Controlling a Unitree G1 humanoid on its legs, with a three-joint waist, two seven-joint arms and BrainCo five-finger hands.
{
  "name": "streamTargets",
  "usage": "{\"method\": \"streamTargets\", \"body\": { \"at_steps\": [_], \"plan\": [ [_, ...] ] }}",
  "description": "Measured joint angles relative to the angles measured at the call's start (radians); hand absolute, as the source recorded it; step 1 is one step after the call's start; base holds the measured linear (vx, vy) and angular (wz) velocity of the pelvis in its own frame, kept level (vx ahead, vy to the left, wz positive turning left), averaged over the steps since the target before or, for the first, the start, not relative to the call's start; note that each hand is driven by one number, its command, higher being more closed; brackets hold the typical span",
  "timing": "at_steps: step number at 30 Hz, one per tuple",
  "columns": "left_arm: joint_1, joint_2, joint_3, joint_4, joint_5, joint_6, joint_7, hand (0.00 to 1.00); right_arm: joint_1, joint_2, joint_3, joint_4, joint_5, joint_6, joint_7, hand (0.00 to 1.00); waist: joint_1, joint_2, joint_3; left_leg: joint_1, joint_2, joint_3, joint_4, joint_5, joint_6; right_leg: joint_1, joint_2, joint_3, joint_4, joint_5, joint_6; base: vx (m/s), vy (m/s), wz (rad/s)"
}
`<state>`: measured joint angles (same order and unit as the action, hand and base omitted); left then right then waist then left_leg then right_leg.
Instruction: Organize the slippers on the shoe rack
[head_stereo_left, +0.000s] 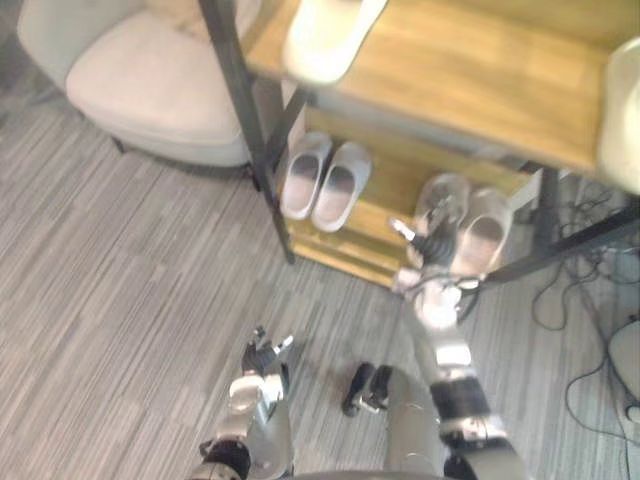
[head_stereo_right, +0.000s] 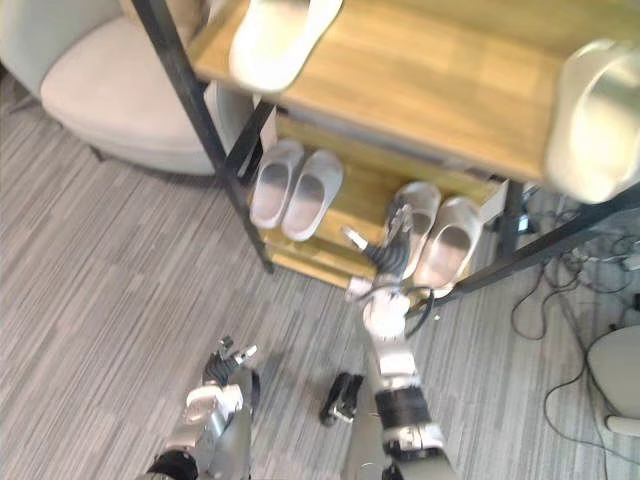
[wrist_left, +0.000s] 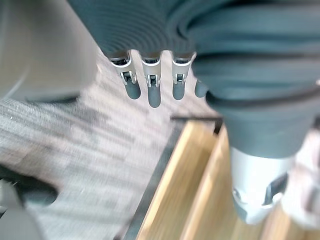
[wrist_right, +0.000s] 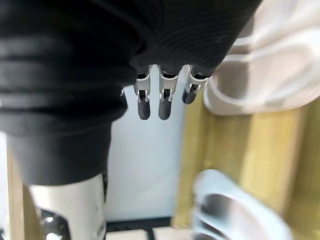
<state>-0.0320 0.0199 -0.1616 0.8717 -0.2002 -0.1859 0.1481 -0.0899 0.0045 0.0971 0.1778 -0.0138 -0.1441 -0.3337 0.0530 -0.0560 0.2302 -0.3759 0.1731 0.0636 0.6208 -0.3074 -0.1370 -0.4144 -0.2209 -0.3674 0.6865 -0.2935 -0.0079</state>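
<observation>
Left hand (head_stereo_left: 263, 358): low over carpet (head_stereo_left: 120, 300), fingers loosely apart, empty.
Right hand (head_stereo_right: 388, 245): fingers straight and spread, at right pair (head_stereo_left: 485, 235).
Rack (head_stereo_left: 500, 90): lower shelf holds left pair (head_stereo_left: 342, 185) and right pair; top shelf holds slipper (head_stereo_left: 325, 40) and edge slipper (head_stereo_right: 595, 120).
Around: armchair (head_stereo_left: 150, 80) beside left post; cables (head_stereo_left: 590, 290) right.

Shoe rack (head_stereo_left: 480, 90) of light wood and black metal before me: a pale slipper pair (head_stereo_left: 338, 185) side by side on its lower shelf, toes inward; a second pair (head_stereo_left: 485, 235) at its 3 o'clock. On top, a single slipper (head_stereo_left: 325, 35) at 12 o'clock, another slipper (head_stereo_left: 625, 110) at 2 o'clock.
</observation>
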Motion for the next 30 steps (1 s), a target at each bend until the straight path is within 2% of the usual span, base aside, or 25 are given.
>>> {"method": "streamTargets", "body": {
  "at_steps": [1,3,4,7,8,11,12,16,21,23,25,26,30],
  "plan": [
    [0.005,0.008,-0.028,0.029,0.014,0.004,-0.007,0.0,0.048,-0.015,0.002,0.045,-0.03,0.001,0.03,0.0,-0.008,-0.007,-0.024,0.057,-0.012,0.017,-0.081,0.028,0.003,0.039,0.006,0.007,-0.065,0.026,0.01,0.11,0.067,-0.1],
    [0.015,0.013,-0.034,0.046,0.03,0.007,-0.02,0.0,0.082,-0.038,0.002,0.114,-0.045,0.007,0.058,0.0,-0.025,-0.003,-0.043,0.122,-0.022,0.032,-0.169,0.062,0.01,0.094,0.018,0.007,-0.145,0.06,0.018,0.14,0.082,-0.13],
    [0.029,0.023,-0.039,0.049,0.045,0.007,-0.024,0.0,0.112,-0.061,-0.002,0.188,-0.077,0.011,0.085,0.0,-0.042,0.006,-0.058,0.187,-0.03,0.046,-0.248,0.091,0.013,0.143,0.029,0.015,-0.215,0.091,0.029,0.13,0.073,-0.17],
    [0.036,0.046,-0.068,0.049,0.067,0.007,-0.034,0.0,0.16,-0.085,-0.021,0.325,-0.115,0.021,0.121,0.0,-0.051,0.029,-0.084,0.263,-0.039,0.072,-0.346,0.127,0.02,0.205,0.046,0.024,-0.314,0.137,0.041,0.12,0.077,-0.21],
    [0.036,0.065,-0.074,0.05,0.089,0.007,-0.044,0.0,0.188,-0.094,-0.05,0.427,-0.144,0.032,0.143,0.0,-0.056,0.044,-0.096,0.31,-0.046,0.088,-0.409,0.154,0.023,0.249,0.056,0.028,-0.381,0.169,0.05,0.09,0.071,-0.13],
    [0.037,0.085,-0.082,0.05,0.122,0.006,-0.048,0.0,0.225,-0.092,-0.074,0.552,-0.146,0.041,0.17,0.0,-0.062,0.058,-0.114,0.366,-0.051,0.095,-0.477,0.183,0.025,0.313,0.076,0.03,-0.477,0.217,0.057,0.07,0.053,-0.09],
    [0.037,0.086,-0.083,0.051,0.123,0.006,-0.048,0.0,0.227,-0.091,-0.076,0.559,-0.146,0.041,0.172,0.0,-0.063,0.058,-0.116,0.368,-0.052,0.095,-0.48,0.184,0.026,0.316,0.077,0.031,-0.484,0.22,0.057,0.04,0.033,-0.05],
    [0.037,0.088,-0.099,0.067,0.152,0.007,-0.065,0.0,0.229,-0.085,-0.137,0.667,-0.137,0.037,0.193,0.0,-0.066,0.059,-0.124,0.412,-0.06,0.114,-0.514,0.202,0.034,0.387,0.1,0.051,-0.607,0.295,0.06,-0.03,0.031,-0.14],
    [0.045,0.082,-0.207,0.08,0.16,0.007,-0.067,0.0,0.21,-0.079,-0.174,0.748,-0.1,0.036,0.198,0.0,-0.06,0.056,-0.146,0.432,-0.072,0.114,-0.557,0.222,0.048,0.447,0.114,0.051,-0.746,0.372,0.067,-0.08,0.007,-0.02],
    [0.044,0.085,-0.273,0.033,0.159,0.012,-0.07,0.0,0.211,-0.079,-0.176,0.753,-0.096,0.036,0.198,0.0,-0.06,0.055,-0.15,0.432,-0.079,0.113,-0.572,0.226,0.051,0.454,0.114,0.052,-0.776,0.392,0.061,-0.14,-0.001,-0.04],
    [0.044,0.087,-0.348,-0.083,0.158,0.016,-0.077,0.0,0.211,-0.075,-0.185,0.754,-0.094,0.036,0.198,0.0,-0.061,0.053,-0.151,0.43,-0.084,0.105,-0.584,0.227,0.049,0.452,0.109,0.051,-0.781,0.397,0.066,-0.15,-0.005,0.06],
    [0.044,0.087,-0.412,-0.18,0.154,0.013,-0.1,0.0,0.212,-0.073,-0.191,0.759,-0.094,0.036,0.198,0.0,-0.061,0.049,-0.157,0.43,-0.091,0.083,-0.591,0.227,0.05,0.454,0.106,0.048,-0.782,0.397,0.066,-0.1,-0.01,0.11],
    [0.042,0.083,-0.532,-0.38,0.108,-0.007,-0.149,0.0,0.216,-0.071,-0.192,0.77,-0.094,0.036,0.198,0.0,-0.063,0.045,-0.181,0.431,-0.098,0.06,-0.616,0.227,0.049,0.451,0.104,0.042,-0.782,0.397,0.066,-0.02,-0.02,0.1]
  ]
}}
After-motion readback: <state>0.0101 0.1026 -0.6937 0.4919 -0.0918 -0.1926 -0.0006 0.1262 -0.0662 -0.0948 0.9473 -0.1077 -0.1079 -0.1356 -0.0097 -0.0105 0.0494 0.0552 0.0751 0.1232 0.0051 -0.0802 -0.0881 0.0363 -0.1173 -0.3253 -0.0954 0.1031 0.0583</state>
